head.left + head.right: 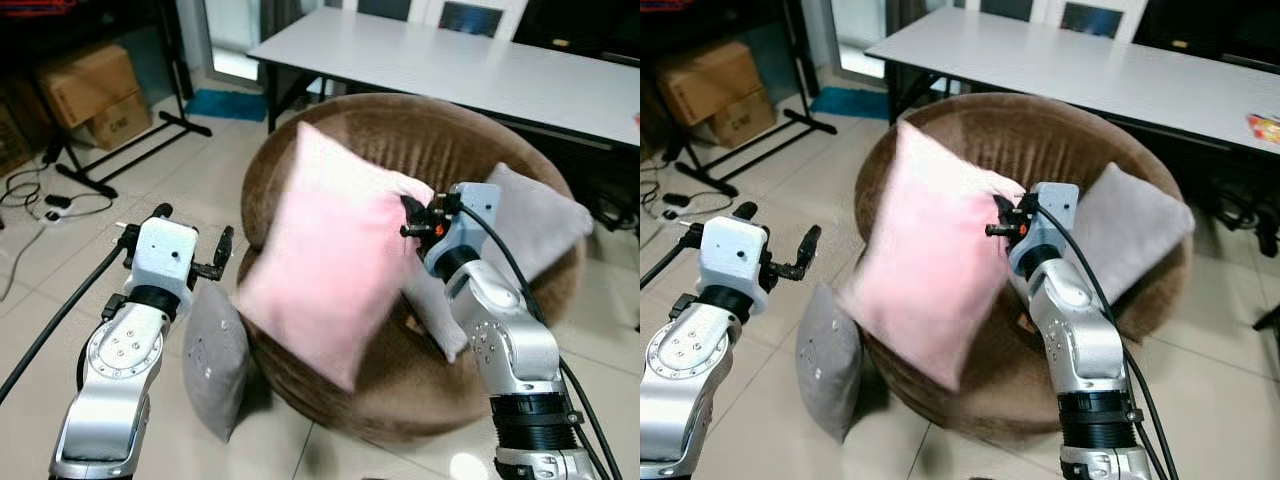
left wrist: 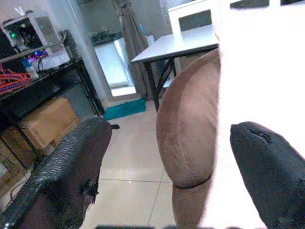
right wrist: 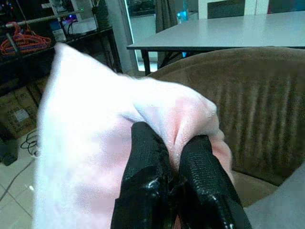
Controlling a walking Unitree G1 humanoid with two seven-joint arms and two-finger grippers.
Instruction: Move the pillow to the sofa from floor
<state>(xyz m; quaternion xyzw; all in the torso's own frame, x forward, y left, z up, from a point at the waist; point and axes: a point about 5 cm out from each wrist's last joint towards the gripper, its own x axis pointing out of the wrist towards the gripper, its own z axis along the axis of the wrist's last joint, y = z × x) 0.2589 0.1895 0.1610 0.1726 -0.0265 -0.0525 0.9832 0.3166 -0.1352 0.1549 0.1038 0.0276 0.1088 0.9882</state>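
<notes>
Left eye view puts the pink pillow at the centre of the frame, hanging tilted over the front left edge of the round brown sofa, its lower corner down near the sofa's front rim. The right gripper pinches the pillow's upper right corner, just right of centre; in the right wrist view its two black fingers are clenched tight on a bunched fold of the pink fabric. The left gripper hovers at the middle left of the frame, beside the pillow's left edge, its fingers spread wide and holding nothing. In the left wrist view the pale pillow surface lies just beyond one spread fingertip.

A grey cushion rests on the sofa seat at right, behind the right arm. Another grey cushion leans against the sofa's base on the tiled floor, lower left. A white table spans the top, and cardboard boxes sit upper left.
</notes>
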